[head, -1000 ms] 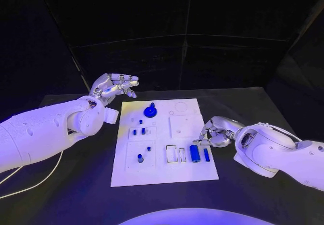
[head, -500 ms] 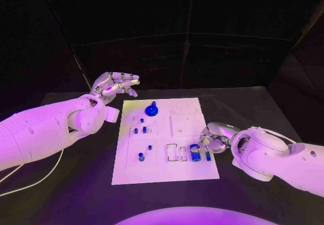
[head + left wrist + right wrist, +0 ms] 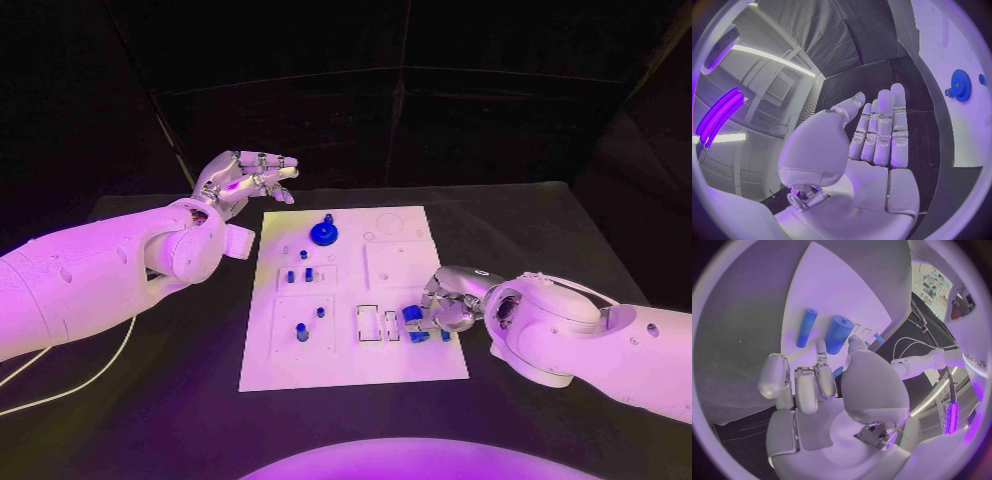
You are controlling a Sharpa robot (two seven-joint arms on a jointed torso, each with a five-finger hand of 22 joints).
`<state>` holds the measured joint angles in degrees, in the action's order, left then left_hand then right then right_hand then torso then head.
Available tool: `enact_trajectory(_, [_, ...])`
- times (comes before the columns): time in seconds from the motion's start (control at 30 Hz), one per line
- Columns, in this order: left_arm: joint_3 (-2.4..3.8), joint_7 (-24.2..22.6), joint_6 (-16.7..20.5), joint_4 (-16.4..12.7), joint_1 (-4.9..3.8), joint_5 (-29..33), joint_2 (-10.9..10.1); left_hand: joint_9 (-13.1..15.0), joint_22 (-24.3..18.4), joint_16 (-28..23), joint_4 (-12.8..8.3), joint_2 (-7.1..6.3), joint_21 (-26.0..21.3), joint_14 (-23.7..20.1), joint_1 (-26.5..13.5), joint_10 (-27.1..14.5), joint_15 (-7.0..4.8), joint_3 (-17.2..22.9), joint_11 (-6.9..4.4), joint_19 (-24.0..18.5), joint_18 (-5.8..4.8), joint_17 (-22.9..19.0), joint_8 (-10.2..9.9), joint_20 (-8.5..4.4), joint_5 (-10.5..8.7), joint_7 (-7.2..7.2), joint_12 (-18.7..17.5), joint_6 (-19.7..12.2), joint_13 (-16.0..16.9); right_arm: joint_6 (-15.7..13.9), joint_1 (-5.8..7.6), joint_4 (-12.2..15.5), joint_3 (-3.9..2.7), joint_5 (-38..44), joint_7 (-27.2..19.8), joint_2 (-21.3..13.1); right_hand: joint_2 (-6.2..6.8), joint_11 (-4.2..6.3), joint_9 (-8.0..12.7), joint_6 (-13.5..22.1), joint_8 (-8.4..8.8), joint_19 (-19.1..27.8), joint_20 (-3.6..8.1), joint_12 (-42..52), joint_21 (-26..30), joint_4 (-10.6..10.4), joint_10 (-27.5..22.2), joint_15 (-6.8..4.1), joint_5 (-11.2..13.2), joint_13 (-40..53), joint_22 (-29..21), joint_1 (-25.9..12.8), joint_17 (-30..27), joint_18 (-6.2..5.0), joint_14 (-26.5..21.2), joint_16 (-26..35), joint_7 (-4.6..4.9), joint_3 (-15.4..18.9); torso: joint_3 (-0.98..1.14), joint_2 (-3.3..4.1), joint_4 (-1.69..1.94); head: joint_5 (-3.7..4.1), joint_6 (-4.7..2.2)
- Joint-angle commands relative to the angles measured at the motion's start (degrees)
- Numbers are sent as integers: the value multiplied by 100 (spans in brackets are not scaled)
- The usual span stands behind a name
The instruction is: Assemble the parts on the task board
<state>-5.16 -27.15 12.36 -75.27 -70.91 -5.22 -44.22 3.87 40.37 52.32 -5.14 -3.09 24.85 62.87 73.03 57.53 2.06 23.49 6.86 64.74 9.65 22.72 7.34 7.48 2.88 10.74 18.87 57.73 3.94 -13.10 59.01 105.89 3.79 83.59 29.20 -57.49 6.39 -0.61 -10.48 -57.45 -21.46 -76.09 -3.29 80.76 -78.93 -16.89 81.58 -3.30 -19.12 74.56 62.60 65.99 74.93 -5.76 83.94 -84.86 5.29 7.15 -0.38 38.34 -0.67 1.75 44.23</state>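
Right wrist view shows the right robot hand [image 3: 817, 390], fingers curled but gripping nothing, just beside the thick blue cylinder [image 3: 839, 334] lying lengthwise ahead of the fingertips on the task board [image 3: 836, 285].

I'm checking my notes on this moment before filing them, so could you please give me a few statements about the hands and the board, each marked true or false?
1. The left hand is raised beyond the task board's far left corner, holding nothing. True.
2. The right hand is at the two blue cylinders near the board's right edge. True.
3. The blue gear lies off the board on the black table. False: it sits on the board's far part.
4. The left hand grips the blue gear. False: its fingers are straight and apart from the gear.
5. In the right wrist view the two cylinders lie side by side. True.
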Motion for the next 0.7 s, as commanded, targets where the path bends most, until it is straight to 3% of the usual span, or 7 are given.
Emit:
enact_trajectory(0.03, [3,-31,-87,-10,-8,7,4,6,-16,-3,4,-7,-29,-14,-53,-31,19,-50,0,2,77,-10,23,43,14,-21,26,-8,5,240,-24,-45,2,142,114,76,-43,-2,-8,24,-15,7,5,10,13,11,23,10,36,-16,7,-38,398,45,403,-20,-24,42,-1,3,7,10,3])
enact_trajectory(0.17, [3,-25,-88,-12,-8,7,0,6,-16,-3,4,-7,-29,-14,-53,-31,19,-50,0,2,77,-10,23,43,14,-21,26,-8,5,297,-66,-103,3,159,135,154,-67,0,-15,25,-29,6,7,7,12,16,22,8,58,-13,10,-28,405,45,403,-23,-27,48,-3,4,10,5,13])
enact_trajectory(0.3, [3,-22,-84,-15,-8,7,-7,6,-16,-3,4,-7,-29,-14,-53,-31,19,-50,0,2,77,-10,23,43,14,-21,26,-8,5,294,-92,-146,4,194,166,199,-170,6,-38,39,-74,7,12,-4,15,45,19,3,13,-9,9,116,400,45,400,-21,-34,31,-6,-1,0,-10,12])
enact_trajectory(0.53, [3,-24,-82,-26,-9,7,-11,6,-16,-3,4,-7,-29,-14,-53,-31,19,-50,0,2,77,-10,23,43,14,-21,26,-8,5,223,-104,-202,4,149,222,214,-459,15,-78,71,-155,6,23,-27,21,143,15,-6,-431,5,9,524,418,45,400,-26,-38,-57,-6,0,6,-11,25])
enact_trajectory(0.7, [3,-24,-79,-28,-9,7,-20,6,-16,-3,4,-7,-29,-14,-53,-31,19,-50,0,2,77,-10,23,43,14,-21,26,-8,5,-41,-106,-193,3,-32,234,176,-621,33,-98,45,-196,-19,35,-15,3,220,40,-21,-716,49,49,734,474,52,412,-53,-57,-123,-9,-9,-1,-7,32])
